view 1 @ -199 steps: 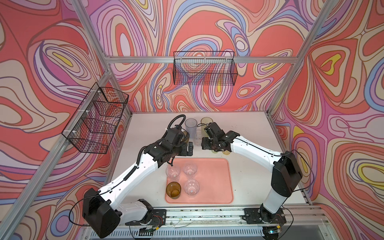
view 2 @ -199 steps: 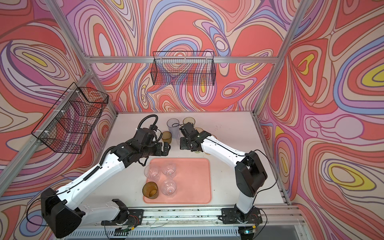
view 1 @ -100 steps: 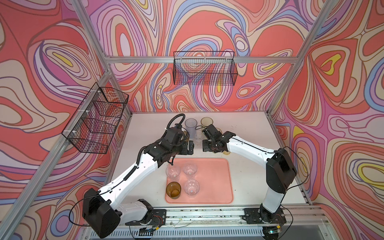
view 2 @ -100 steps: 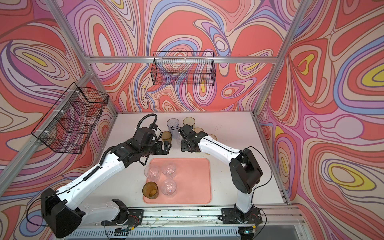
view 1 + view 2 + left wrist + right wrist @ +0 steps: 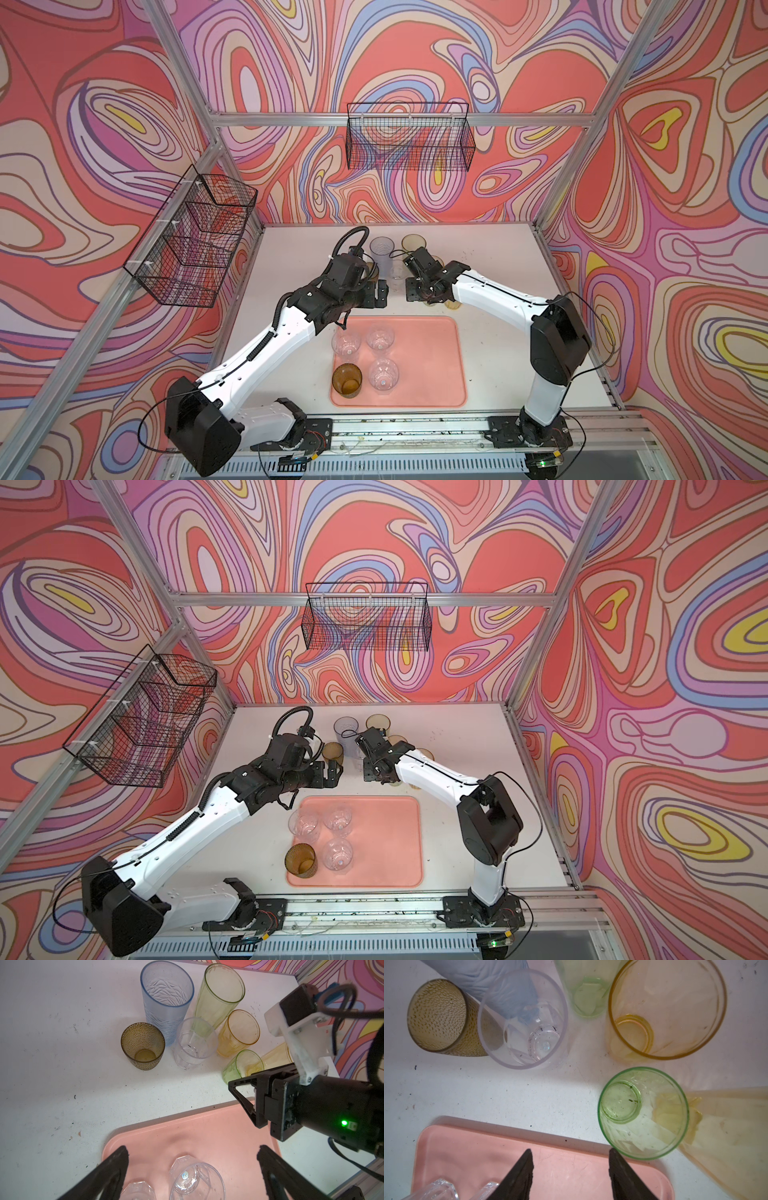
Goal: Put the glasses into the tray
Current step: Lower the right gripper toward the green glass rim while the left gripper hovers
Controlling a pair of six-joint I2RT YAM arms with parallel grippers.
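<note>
The pink tray [image 5: 432, 374] holds three clear faceted glasses [image 5: 380, 337] and a brown one [image 5: 347, 380] at its left. Behind it several glasses cluster on the table: pale blue [image 5: 166, 1001], yellow-green [image 5: 220, 995], brown [image 5: 143, 1047], clear [image 5: 195, 1043], yellow-orange [image 5: 239, 1032], green [image 5: 643, 1113] and a yellow one [image 5: 726, 1136] partly hidden. My left gripper [image 5: 193, 1153] is open and empty above the tray's far left edge. My right gripper [image 5: 570, 1153] is open and empty over the far edge, one finger close beside the green glass.
The two grippers [image 5: 376, 291] [image 5: 411, 289] face each other a short gap apart above the tray's far rim. Black wire baskets hang on the left wall [image 5: 195, 241] and the back wall [image 5: 409, 137]. Bare table [image 5: 507, 365] lies right of the tray.
My right gripper has drifted left and toward the tray, and its jaws have narrowed a little. The left arm has stayed still.
</note>
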